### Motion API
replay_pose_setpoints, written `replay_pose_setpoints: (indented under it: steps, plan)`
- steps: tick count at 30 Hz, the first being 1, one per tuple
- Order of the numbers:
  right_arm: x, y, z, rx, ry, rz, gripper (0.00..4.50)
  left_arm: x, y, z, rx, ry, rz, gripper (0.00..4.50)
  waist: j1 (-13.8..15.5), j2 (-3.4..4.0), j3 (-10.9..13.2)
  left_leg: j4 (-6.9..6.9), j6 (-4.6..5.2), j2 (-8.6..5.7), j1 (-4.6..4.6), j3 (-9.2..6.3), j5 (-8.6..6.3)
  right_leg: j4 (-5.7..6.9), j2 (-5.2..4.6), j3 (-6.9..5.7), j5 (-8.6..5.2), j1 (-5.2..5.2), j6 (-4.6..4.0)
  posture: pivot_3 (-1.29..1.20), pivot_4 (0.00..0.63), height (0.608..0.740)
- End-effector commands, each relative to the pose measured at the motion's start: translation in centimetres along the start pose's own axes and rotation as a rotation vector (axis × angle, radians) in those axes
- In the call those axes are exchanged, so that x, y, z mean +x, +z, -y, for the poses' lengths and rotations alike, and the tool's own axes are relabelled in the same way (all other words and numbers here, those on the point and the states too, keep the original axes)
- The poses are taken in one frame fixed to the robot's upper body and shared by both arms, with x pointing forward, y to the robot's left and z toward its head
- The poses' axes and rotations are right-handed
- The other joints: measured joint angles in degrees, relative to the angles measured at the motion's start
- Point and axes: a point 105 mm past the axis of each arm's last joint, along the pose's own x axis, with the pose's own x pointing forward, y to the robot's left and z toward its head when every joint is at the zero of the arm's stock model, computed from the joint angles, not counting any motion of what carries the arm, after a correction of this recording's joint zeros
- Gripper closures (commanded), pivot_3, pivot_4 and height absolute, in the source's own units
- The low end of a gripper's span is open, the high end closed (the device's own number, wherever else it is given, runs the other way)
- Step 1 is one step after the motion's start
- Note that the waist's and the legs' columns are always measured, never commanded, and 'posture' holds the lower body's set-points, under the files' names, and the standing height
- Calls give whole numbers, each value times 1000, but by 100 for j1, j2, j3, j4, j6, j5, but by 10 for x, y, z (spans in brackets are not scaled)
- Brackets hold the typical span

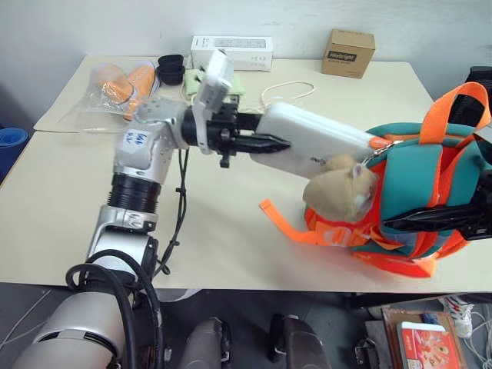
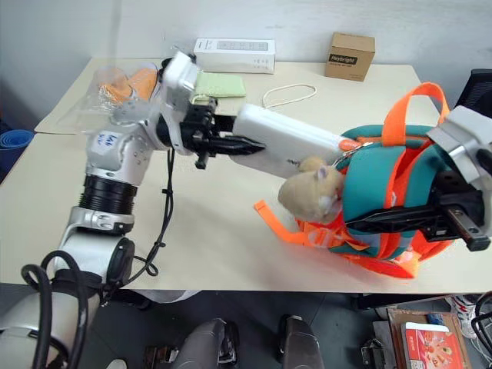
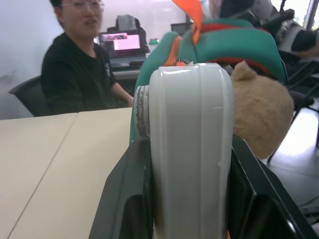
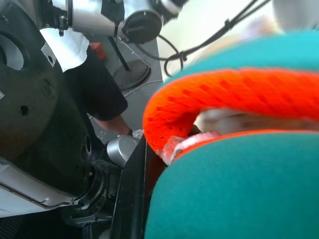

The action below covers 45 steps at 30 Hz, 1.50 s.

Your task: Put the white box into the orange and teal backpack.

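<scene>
Above the beige table, my left gripper is squeezing one end of the white box between its two black fingers. I am holding the box up in the air, and its far end is poking into the top of the orange and teal backpack, right behind the little plush toy. My right gripper is pinching the backpack's side, fingers pressed together on the cloth. A person is sitting across the table.
</scene>
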Motion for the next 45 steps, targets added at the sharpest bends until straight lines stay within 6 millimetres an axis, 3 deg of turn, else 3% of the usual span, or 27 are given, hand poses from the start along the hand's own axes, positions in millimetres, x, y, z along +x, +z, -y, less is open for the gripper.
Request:
replay_pose_setpoints:
  steps: [1, 8, 15, 19, 20, 21, 23, 29, 35, 38, 42, 45]
  plan:
    - [-5, 7, -1, -53, -29, 0, 4489, 9, -6, 10, 79, -81, -59, 3181, -9, 0, 0, -1, -1, 1, 0, 0, 0, 0, -1, -1, 0, -1, 0, 0, 150, 740]
    - [6, 5, -1, -57, -3, 24, 4489, 38, -10, 9, 58, -101, -1, 3181, -9, 0, 0, 1, -2, 2, 2, -1, -1, 0, -5, -1, 0, 0, 0, 0, 150, 740]
    - [21, 0, -1, -51, 11, 62, 4489, 92, -21, -4, -3, -21, 52, 3181, 12, -1, 0, 17, 5, -3, -4, -23, -4, -4, -15, -1, 0, 16, 0, 0, 150, 740]
    - [28, -6, -1, -34, 4, 75, 4489, 101, -27, -8, -54, 12, 45, 3181, -14, -1, 0, 18, 5, 1, -3, -38, -5, -11, -14, 0, 0, 26, 0, 0, 150, 740]
    - [29, -8, -1, -29, -1, 82, 4489, 100, -28, -6, -65, 10, 44, 3181, -27, 0, 0, 16, 2, 3, 0, -38, -7, -12, -11, 0, 0, 29, 0, 0, 150, 740]
    - [29, -9, 0, -23, -9, 87, 4500, 95, -28, -4, -74, 8, 44, 2466, -32, 0, 0, 13, 1, 4, 4, -38, -7, -13, -10, -1, 0, 34, 0, 0, 150, 740]
    - [30, -11, 1, -17, -19, 93, 4500, 88, -29, -1, -84, 3, 41, 1929, -46, 1, 0, 10, 0, 4, 5, -38, -7, -12, -10, -3, -1, 33, -1, 0, 150, 740]
    - [32, -16, 2, 5, -42, 114, 4500, 35, -26, 12, -105, 14, -2, 88, -120, 2, -1, 5, -3, 7, 13, -43, -4, -12, -8, 3, -3, 42, -5, 0, 150, 740]
    - [34, -20, 4, 16, -55, 129, 4500, -7, 3, 21, -107, 46, 15, 18, -114, 2, 0, 8, -2, 3, 12, -51, -4, -16, -13, 0, -3, 51, -5, 0, 150, 740]
    - [34, -23, 4, 25, -57, 135, 4500, -25, 34, 32, -138, 18, 68, 18, -127, 2, -1, 7, -3, 5, 12, -52, -4, -15, -10, 0, -3, 51, -5, 0, 150, 740]
    - [35, -25, 4, 32, -59, 141, 4500, -18, 46, 37, -126, 11, 80, 18, -106, 2, -1, 7, -3, 3, 13, -53, -4, -16, -9, -1, -3, 55, -4, 0, 150, 740]
    - [36, -26, 3, 38, -56, 148, 4500, 5, 24, 28, -32, 70, -19, 18, -55, 2, -1, 11, -2, -2, 16, -54, -3, -16, -10, 0, -1, 62, 0, 0, 150, 740]
